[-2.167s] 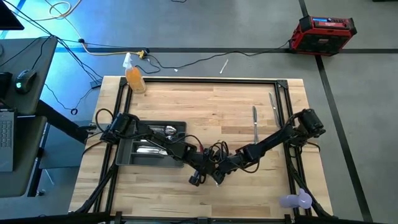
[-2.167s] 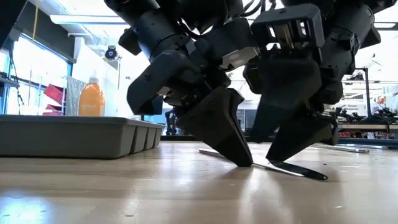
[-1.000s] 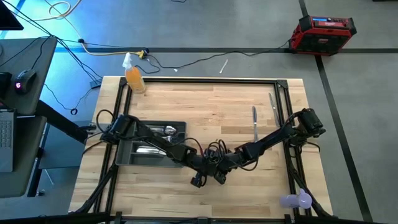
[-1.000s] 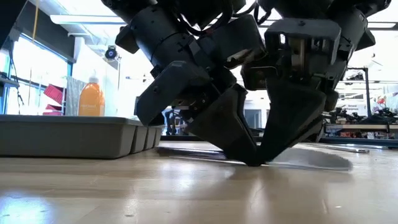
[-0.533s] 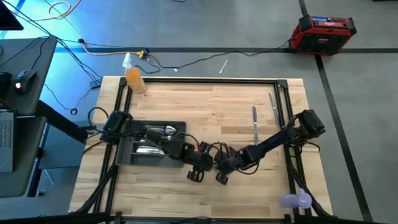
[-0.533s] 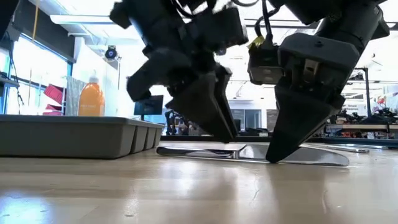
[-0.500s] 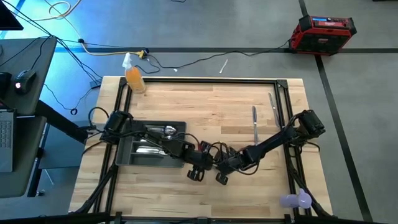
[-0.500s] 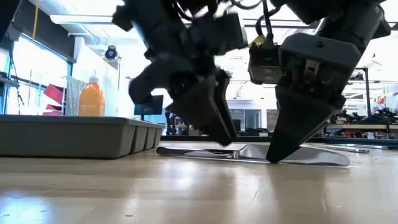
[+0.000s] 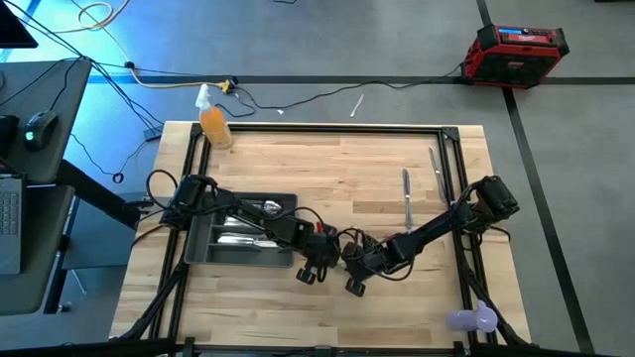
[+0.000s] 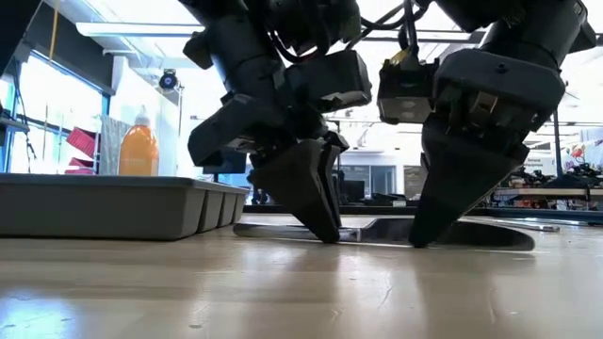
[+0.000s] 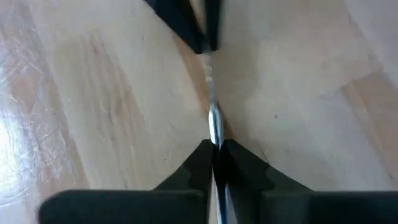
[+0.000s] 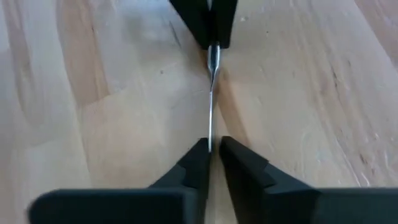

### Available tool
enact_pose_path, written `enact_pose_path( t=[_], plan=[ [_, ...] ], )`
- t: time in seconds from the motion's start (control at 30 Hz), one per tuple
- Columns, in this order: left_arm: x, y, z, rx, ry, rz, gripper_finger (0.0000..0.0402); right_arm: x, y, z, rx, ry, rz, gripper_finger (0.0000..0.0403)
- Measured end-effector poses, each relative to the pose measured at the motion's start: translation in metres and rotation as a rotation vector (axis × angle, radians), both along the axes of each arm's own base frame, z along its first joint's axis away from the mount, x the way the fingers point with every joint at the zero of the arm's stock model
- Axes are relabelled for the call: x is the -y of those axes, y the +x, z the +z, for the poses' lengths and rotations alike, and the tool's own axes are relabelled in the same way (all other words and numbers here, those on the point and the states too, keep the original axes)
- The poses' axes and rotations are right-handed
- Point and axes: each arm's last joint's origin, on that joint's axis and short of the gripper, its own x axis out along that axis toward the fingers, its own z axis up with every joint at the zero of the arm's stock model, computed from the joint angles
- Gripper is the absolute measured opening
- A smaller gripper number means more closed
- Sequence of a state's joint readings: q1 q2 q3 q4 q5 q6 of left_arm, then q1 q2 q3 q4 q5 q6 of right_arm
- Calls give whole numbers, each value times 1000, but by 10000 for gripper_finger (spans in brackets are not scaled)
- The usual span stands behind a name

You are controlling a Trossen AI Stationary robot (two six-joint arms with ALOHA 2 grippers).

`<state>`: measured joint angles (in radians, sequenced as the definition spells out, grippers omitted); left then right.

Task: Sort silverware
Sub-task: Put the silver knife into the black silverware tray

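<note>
Left end effector (image 10: pixel 316 226): it is down on the desk (image 9: pixel 377 169) near its middle front, and its two fingers are closed on one end of a flat piece of silverware, which I take for a knife (image 10: pixel 377 233).
Right end effector (image 10: pixel 424 231): it stands just beside the left one, tips on the same knife at the other end; the fingers are pressed together with only the thin metal between them.
Knife: it is held on edge between the two end effectors, its broad side facing the low view.
Other silverware: two straight pieces (image 9: pixel 406 195) lie well apart near the right edge of the desk, and several pieces already lie in the grey tray (image 9: pixel 203 253) at the left.
Step in hand: in my judgement a handover or a shared pick of the knife, so that it can go to the tray.
How to do it well: only one end effector should keep hold while the other lets go first; lift straight up a little before moving sideways, so the blade does not scrape or twist out.
Risk: the knife is thin and smooth, so it may slip or turn in the fingers.
Rest of scene: an orange bottle (image 9: pixel 214 126) stands at the far left corner.
</note>
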<state>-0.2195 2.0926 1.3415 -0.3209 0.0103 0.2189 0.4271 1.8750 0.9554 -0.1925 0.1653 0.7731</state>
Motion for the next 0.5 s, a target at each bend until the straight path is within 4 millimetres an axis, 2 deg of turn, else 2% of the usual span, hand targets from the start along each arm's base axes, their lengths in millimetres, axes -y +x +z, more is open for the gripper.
enact_pose_path(
  t=[0.17, 0.33, 0.4, 0.5],
  plan=[
    [1, 0, 0, -1, 3, 11, 7, 0, -6, 18, 5, 59, 52, 123],
    [0, -2, 12, -8, 13, 60, 3, 1, -20, 60, 43, 141, 49, 191],
    [0, -2, 26, 3, 42, 74, 2, 1, -32, 75, 44, 122, 11, 204],
    [0, -2, 57, 33, 88, 90, 2, -1, -51, 98, 104, 58, -56, 212]
  ],
)
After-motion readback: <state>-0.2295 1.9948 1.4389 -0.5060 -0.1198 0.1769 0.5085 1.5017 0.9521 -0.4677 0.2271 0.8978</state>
